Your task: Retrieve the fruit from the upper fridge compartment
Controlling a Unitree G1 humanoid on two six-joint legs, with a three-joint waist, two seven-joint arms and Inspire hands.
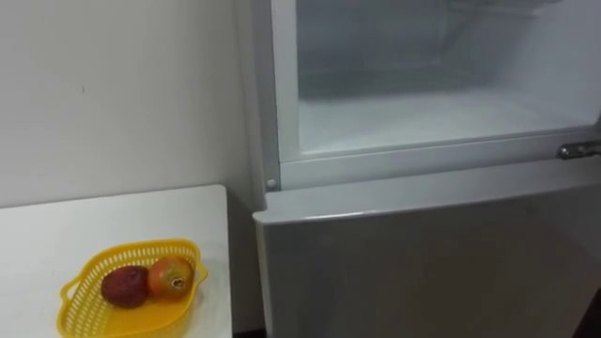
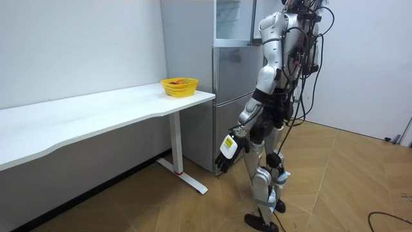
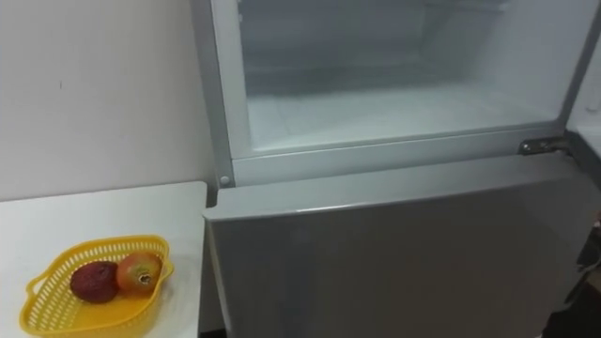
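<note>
1. the robot stands in front of the fridge, at the end of the white table (image 1: pixel 94 221). its left hand (image 2: pixel 228 149) hangs low beside its thigh, and i cannot tell whether it is open or closed.
2. the upper compartment (image 1: pixel 441 122) stands open, high above that hand and well apart from it. the part of its floor that shows is bare and pale. i see nothing there to take, though the deeper and higher parts are out of sight.
3. the only likely task things in sight are two fruits. a dark red fruit (image 1: pixel 125 285) and an orange-red fruit (image 1: pixel 170 278) lie touching each other in a yellow basket (image 1: pixel 113 253). the basket sits on the table, just beside the fridge's closed lower door (image 1: pixel 423 263), and is also above the hand and far from it.
4. judging by that, the fetching may be done already, or another item waits out of view. i cannot say which.
5. how such a fruit should handle, as a guess:
   - it is light, firm and round.
   - its smooth skin will tend to roll or slip, more so if it is cold and damp.
   - it bruises under a hard squeeze.
6. take hold around the widest part, with the thumb opposite the fingers and moderate pressure. do not pinch at the stem end.
7. the basket looks like stiff, light, perforated plastic. its looped ends offer a hold.
</note>
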